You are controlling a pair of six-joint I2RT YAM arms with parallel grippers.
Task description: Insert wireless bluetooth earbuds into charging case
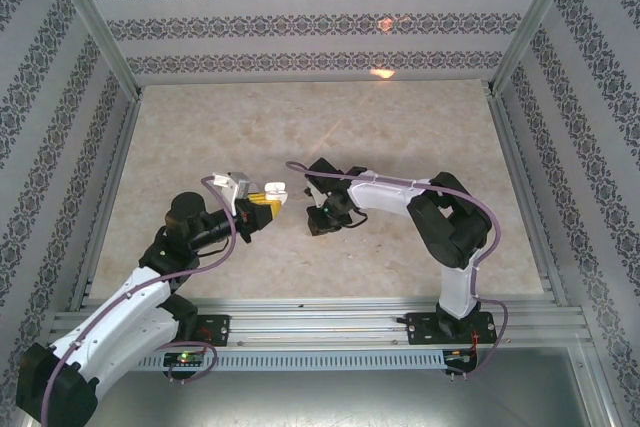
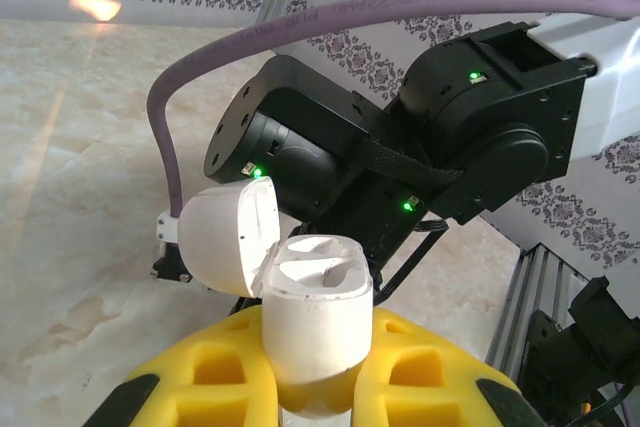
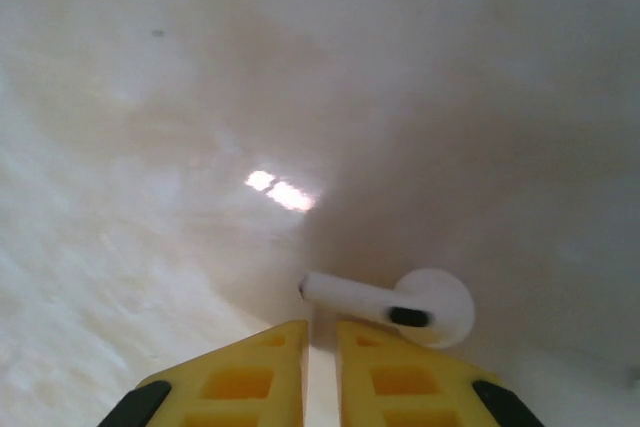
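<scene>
Left fingers [image 2: 220, 367] clench the open, slippery charging case [image 2: 310, 317] above the desk [image 1: 350, 127] middle. Right fingers [image 3: 240, 382] nearly meet at the tiny, light earbud [image 3: 400, 305]; whether it is held, I cannot tell. Best grip: its stem.

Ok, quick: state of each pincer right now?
Left pincer: closed on the open glossy white plastic charging case.
Right pincer: almost closed, small white plastic earbud at its tips, grip unclear.

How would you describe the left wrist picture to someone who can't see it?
A white charging case, lid flipped open to the left and both sockets looking empty, is clamped upright between yellow jaws. Behind it sit the other arm's black wrist and a purple cable.
</scene>
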